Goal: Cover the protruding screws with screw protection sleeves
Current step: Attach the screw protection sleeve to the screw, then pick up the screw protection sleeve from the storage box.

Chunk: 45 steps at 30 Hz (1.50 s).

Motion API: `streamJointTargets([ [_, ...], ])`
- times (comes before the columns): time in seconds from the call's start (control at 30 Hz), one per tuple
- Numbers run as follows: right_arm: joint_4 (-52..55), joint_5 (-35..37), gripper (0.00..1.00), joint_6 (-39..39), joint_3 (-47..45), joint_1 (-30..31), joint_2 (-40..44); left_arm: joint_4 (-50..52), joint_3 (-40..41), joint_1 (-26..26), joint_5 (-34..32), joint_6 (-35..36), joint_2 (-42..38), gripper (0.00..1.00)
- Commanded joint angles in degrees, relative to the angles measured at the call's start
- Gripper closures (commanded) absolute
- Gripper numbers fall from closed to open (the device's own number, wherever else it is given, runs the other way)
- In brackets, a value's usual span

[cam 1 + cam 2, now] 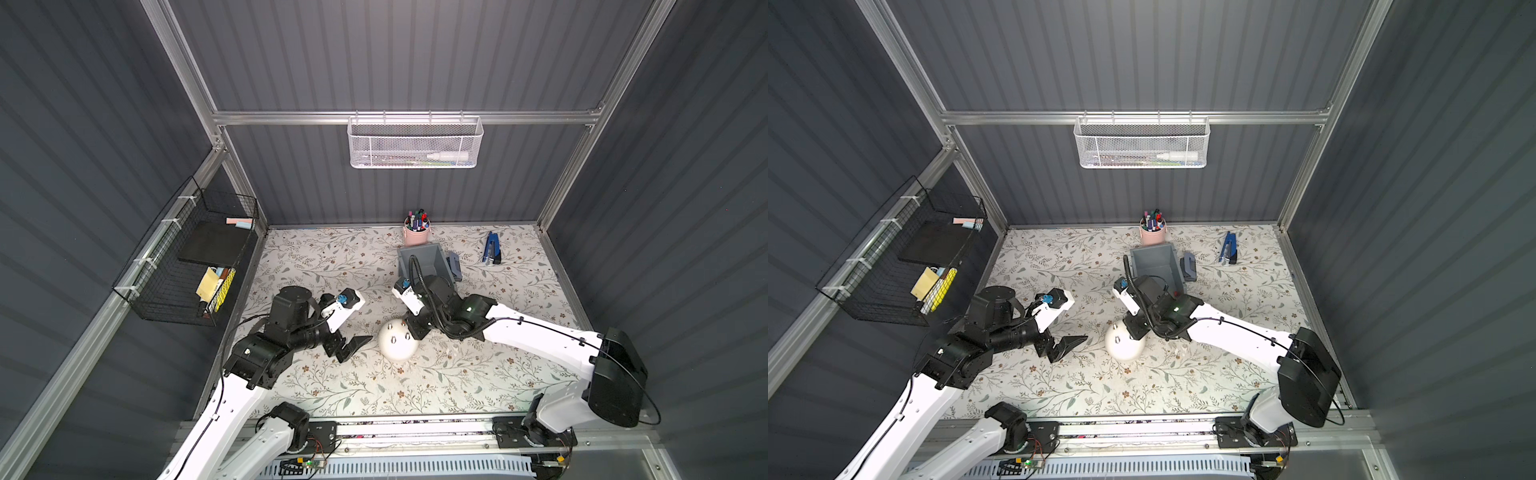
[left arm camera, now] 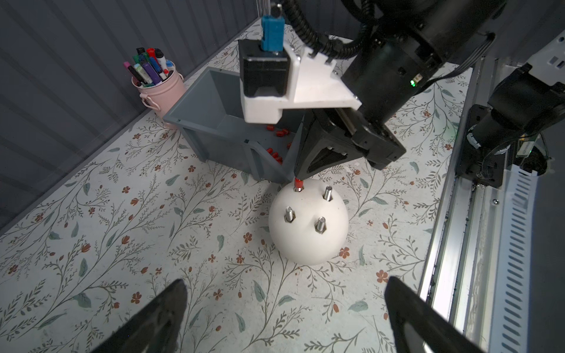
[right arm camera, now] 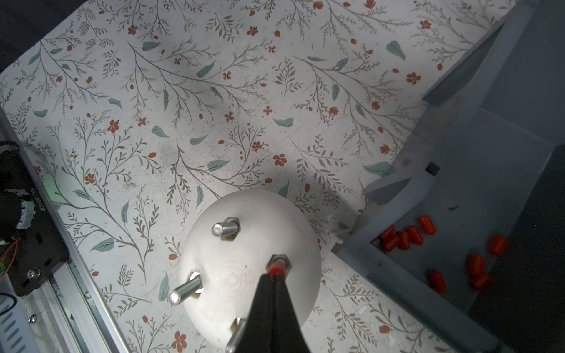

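- A red sleeve [image 2: 298, 184] was pinched between the closed fingers of the right tool [image 3: 273, 274] and was held upright on the screw at the far side of the white dome [image 2: 308, 241]. This was judged to line its bore up with the stud.
- The sleeve's lower end was seen close to the nut at the stud's base, so the push was judged nearly complete; whether it was fully seated could not be told.
- Three of the protruding screws [image 2: 321, 224] were bare, so most of the task was judged undone.
- The left tool [image 1: 353, 347] was held wide and empty just left of the dome and apart from it, probably to keep clear of the work.
- The dome was set near the middle of the table [image 1: 332, 386], with the grey bin [image 2: 198, 122] just beyond it on the far side, so that only a short reach was needed.
- The spare screw protection sleeves [image 3: 400, 240] were scattered loosely on the bin's floor.
- Marker pens [image 2: 146, 67] were stood in a pink cup [image 2: 162, 94] beyond the bin.
- A white bottle-like item was laid in the white mesh basket [image 1: 415, 143] on the far wall, and flat items were kept in the black wire basket [image 1: 187, 257] on the left wall.
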State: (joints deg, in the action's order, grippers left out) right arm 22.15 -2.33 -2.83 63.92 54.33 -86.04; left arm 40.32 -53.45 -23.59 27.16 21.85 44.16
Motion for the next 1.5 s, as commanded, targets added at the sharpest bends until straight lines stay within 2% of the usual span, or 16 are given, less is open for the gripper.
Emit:
streamJointTargets([
  [0.0,-0.66,-0.83,0.96,-0.77,-0.63,-0.36,-0.79,0.31,0.24,0.26,1.23,0.26,-0.22,0.01],
  [0.17,-0.17,-0.99,0.94,-0.59,0.27,-0.36,-0.33,0.50,0.20,0.22,1.25,0.29,-0.35,0.01],
  [0.3,2.19,2.16,0.85,-0.57,2.86,-0.57,2.03,0.31,0.45,0.22,1.19,0.30,0.06,0.00],
  [0.37,3.48,3.71,0.84,-1.43,4.15,-1.31,3.45,0.54,0.45,0.22,1.05,0.00,1.09,0.01],
  [0.5,6.80,4.27,0.78,-4.51,4.39,-5.58,5.94,1.01,-0.25,0.22,0.74,-1.92,4.82,0.00],
  [0.63,7.66,0.23,0.77,-9.56,2.97,-13.52,5.31,2.35,-2.31,0.22,-0.08,-5.21,9.59,0.01],
  [0.77,6.57,-2.43,0.77,-11.82,3.79,-17.44,1.31,5.17,-5.18,0.22,-3.70,-8.26,13.96,0.00],
  [1.0,4.14,-4.06,0.74,-12.03,8.10,-17.93,-8.74,9.75,-8.81,0.22,-12.68,-12.32,19.04,0.01],
  [1.13,-0.75,-3.28,0.74,-12.37,8.24,-18.03,-12.88,12.55,-10.50,0.22,-17.90,-13.14,20.51,0.01],
  [1.47,-5.55,-3.35,0.75,-9.76,11.88,-18.76,-21.07,12.32,-9.86,0.22,-18.37,-13.20,18.95,0.01],
])
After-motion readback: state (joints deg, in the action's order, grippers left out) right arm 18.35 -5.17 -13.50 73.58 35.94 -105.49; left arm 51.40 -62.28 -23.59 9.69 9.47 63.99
